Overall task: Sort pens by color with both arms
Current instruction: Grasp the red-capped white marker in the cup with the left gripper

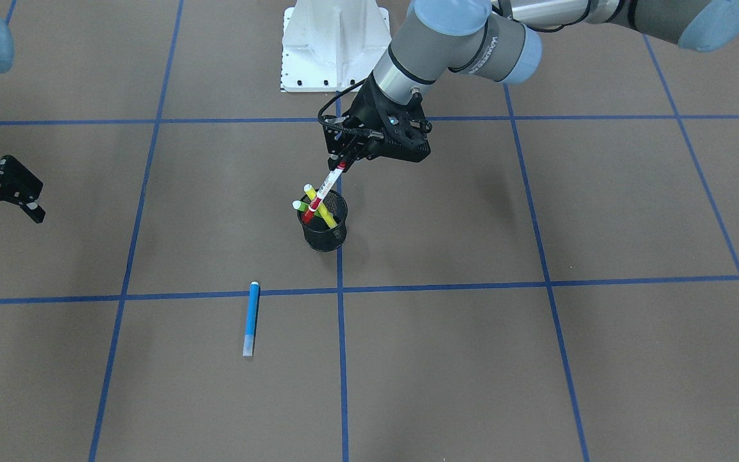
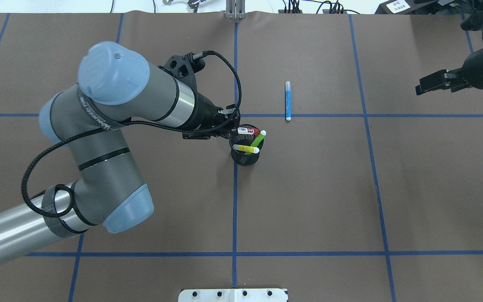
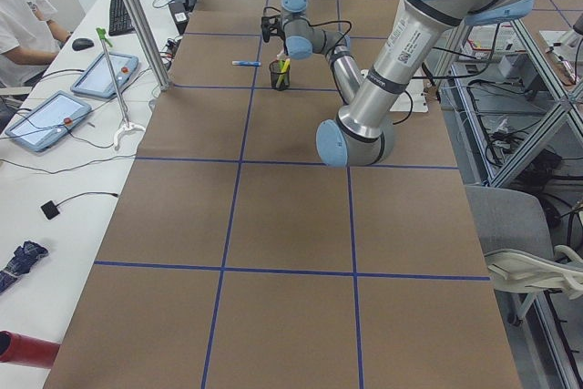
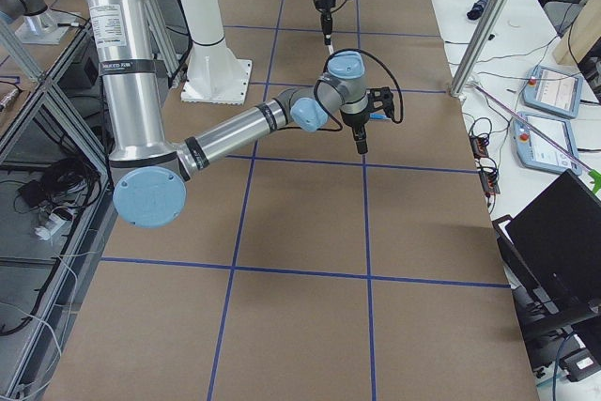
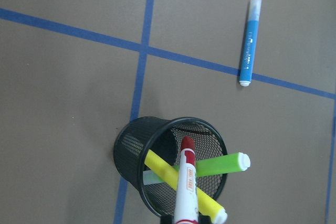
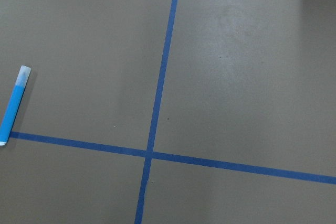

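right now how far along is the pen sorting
Not done yet: the slim blue marker pen lies alone on the brown table. In hand: the left end effector grips the white-barrelled, red-capped pen, red end in the mouth of the black mesh cup. Left: the yellow pen and green pen lean in that cup; the right end effector hangs open, empty.

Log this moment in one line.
left gripper shut on red-capped pen, cap end in mesh cup | right gripper open, empty | green pen, yellow pen in cup | blue pen on table
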Controlling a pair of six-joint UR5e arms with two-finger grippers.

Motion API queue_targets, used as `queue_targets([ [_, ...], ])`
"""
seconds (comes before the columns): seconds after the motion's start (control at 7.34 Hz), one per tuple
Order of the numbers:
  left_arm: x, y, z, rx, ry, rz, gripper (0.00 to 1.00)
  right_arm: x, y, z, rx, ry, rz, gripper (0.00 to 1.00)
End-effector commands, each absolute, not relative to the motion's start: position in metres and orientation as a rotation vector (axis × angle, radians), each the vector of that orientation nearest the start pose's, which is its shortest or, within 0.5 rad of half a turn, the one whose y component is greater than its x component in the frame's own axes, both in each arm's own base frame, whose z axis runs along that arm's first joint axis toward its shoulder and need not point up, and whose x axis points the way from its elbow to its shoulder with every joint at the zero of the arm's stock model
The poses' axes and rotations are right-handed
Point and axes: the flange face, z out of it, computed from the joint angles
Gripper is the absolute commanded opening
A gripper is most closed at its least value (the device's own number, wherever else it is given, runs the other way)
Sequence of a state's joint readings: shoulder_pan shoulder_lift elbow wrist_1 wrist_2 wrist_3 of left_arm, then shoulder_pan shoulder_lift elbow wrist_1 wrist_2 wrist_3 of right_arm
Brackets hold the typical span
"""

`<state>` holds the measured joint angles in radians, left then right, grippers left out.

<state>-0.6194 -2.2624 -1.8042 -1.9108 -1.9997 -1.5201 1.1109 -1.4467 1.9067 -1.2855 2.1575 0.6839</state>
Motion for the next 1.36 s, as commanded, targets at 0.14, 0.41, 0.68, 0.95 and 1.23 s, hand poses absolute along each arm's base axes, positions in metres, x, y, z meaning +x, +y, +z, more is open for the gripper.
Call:
queue_targets([
  [0.14,0.421,-0.463,0.095,0.253,1.239,-0.391,0.0,-0.162,-0.512,0.4,0.317,-0.861,-0.005,0.99],
  [0.41,0.458,-0.49,0.08,0.321,1.191,-0.543,0.0,-0.16,-0.512,0.4,0.321,-0.86,-0.002,0.99],
  [0.68,0.534,-0.51,0.06,0.411,1.091,-0.616,0.0,-0.158,-0.512,0.4,0.324,-0.857,0.002,0.99],
  [0.95,0.565,-0.538,0.044,0.444,1.03,-0.693,0.0,-0.157,-0.513,0.399,0.326,-0.857,0.005,0.99],
  [1.23,0.589,-0.558,0.063,0.471,0.954,-0.72,0.0,-0.157,-0.516,0.4,0.337,-0.839,0.017,0.99],
])
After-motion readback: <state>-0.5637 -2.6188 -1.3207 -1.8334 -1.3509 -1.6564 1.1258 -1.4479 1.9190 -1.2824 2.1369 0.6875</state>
